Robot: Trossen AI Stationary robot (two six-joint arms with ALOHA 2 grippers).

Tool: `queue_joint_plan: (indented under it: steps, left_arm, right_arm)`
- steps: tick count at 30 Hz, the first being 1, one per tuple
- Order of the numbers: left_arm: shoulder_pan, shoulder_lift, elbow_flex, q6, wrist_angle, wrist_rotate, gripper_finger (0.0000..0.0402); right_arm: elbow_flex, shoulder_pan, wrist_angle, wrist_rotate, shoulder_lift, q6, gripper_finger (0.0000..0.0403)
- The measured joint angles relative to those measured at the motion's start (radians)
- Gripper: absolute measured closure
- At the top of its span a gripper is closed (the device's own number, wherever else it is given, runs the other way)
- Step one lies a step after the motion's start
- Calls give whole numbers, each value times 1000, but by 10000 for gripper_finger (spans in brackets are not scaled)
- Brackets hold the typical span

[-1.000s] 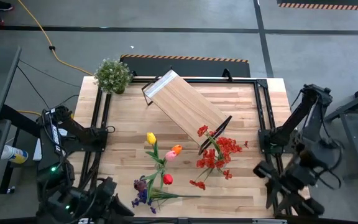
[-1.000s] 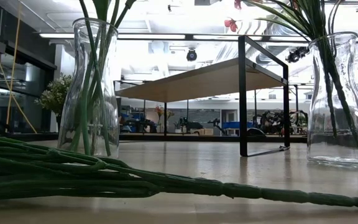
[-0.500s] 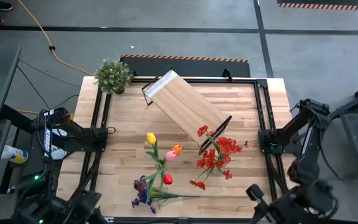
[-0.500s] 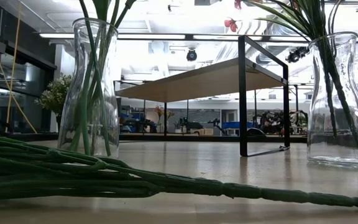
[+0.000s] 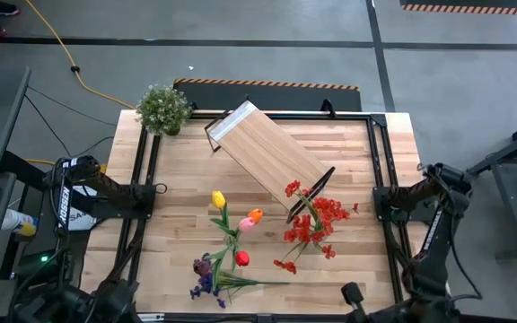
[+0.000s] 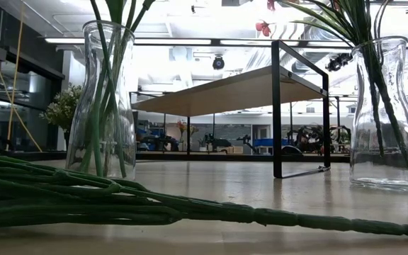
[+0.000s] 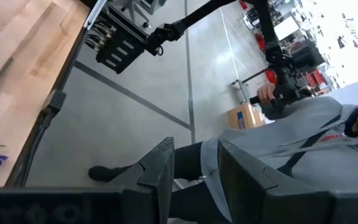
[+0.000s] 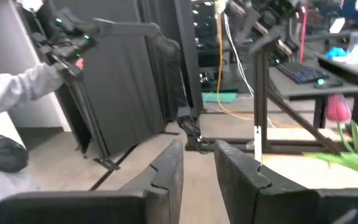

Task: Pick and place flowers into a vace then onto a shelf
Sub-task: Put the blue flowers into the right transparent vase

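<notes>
Dark fingers of the left gripper [image 7: 194, 180] stand slightly apart on nothing, pulled back off the table's near edge; the right gripper [image 8: 197, 177] is likewise empty, fingers narrowly parted. Outward on the butcher-block tabletop [image 5: 357, 152], yellow, orange, pink and red tulips [image 5: 232, 229] and red sprays [image 5: 317, 224] stand in clear glass vases [image 6: 105, 106] beside the light-wood shelf [image 5: 267, 157]. Loose green stems [image 6: 119, 202] lie flat: likely light and springy, best pinched mid-stem.
</notes>
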Motion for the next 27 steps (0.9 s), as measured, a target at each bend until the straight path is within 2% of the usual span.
queue_joint_plan:
  steps: [5, 18, 27]
  left_arm:
    - [0, 0, 0, 0, -20, 23, 245]
    - [0, 0, 0, 0, -21, 55, 245]
    - [0, 0, 0, 0, -26, 58, 245]
  right_arm:
    - [0, -34, -53, -3, 38, 87, 320]
    - [0, -107, -296, -168, 48, 333, 320]
    - [0, -124, -344, -209, 97, 379, 320]
